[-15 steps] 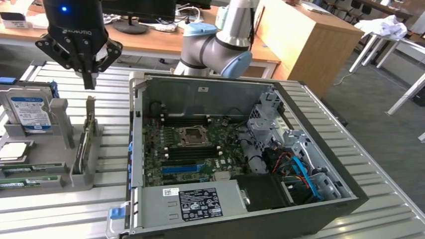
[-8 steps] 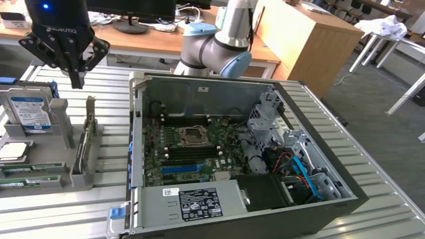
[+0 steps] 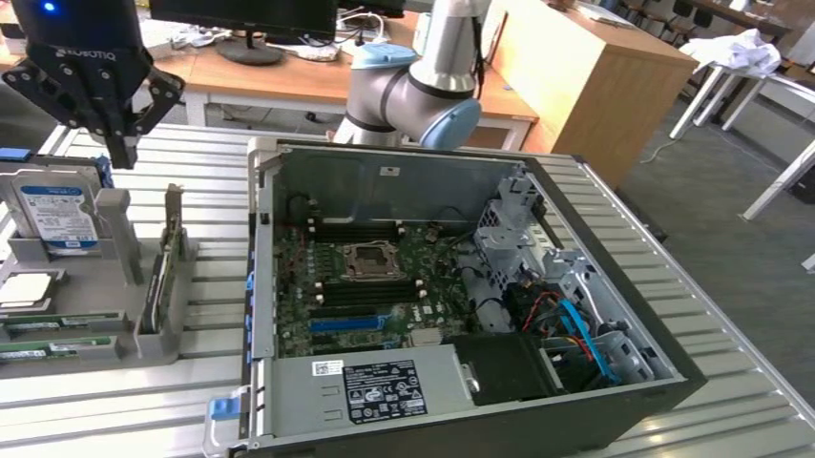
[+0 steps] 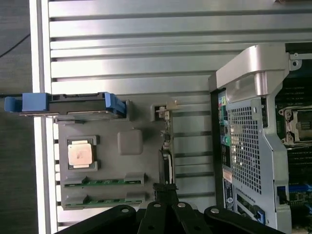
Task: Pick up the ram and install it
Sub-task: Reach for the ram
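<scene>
Hanging at the upper left of the exterior frame, the tool (image 3: 121, 153) has its fingers pressed together and carries nothing. It sits above the grey fixture (image 3: 109, 296) on the slatted desk (image 3: 128, 405), well apart from the open computer case (image 3: 395, 176) that fills the middle and right of the frame.

The thin board standing on its edge in the holder at the fixture's right side is, as I judge it, an expansion card. It lies below the tool tip and a little to the frame's right. Its long axis runs up and down the frame, leaning slightly, roughly parallel to the near wall of the case. In the wrist view the same board (image 4: 167, 146) shows edge-on as a narrow line, and the closed fingertips (image 4: 165, 187) line up with it, close to one end.

It looks long, narrow and very thin, dull grey-green, with its end caught in a grey clip. Its chips cannot be made out. The ram is one of the two green sticks (image 3: 52, 324) standing on edge in slotted holders at the fixture's lower left, below the blue-labelled hard drive (image 3: 53, 215).
</scene>
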`<state>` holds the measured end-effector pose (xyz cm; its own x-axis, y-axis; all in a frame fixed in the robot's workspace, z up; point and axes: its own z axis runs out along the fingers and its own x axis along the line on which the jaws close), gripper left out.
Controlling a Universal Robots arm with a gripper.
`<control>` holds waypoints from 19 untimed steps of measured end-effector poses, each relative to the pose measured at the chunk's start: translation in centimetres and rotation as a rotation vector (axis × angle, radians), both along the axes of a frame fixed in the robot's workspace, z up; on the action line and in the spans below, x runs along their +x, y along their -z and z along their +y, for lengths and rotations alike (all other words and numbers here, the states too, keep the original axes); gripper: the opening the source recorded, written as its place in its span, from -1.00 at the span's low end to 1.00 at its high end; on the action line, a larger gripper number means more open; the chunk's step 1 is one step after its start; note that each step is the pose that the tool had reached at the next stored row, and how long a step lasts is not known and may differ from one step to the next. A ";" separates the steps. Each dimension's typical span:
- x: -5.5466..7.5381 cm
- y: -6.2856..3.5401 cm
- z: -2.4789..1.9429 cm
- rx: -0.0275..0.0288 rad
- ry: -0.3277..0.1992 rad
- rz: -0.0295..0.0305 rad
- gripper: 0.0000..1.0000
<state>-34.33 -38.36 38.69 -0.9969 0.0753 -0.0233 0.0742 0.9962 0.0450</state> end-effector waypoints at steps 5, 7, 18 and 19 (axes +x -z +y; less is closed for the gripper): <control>-1.4 0.03 0.03 0.0000 0.000 0.0000 -0.79; -1.9 0.04 0.05 0.0000 0.000 0.0000 -0.79; -4.8 0.11 0.13 0.0000 0.000 0.0000 -0.79; -5.1 0.11 0.13 0.0000 0.000 0.0001 -0.79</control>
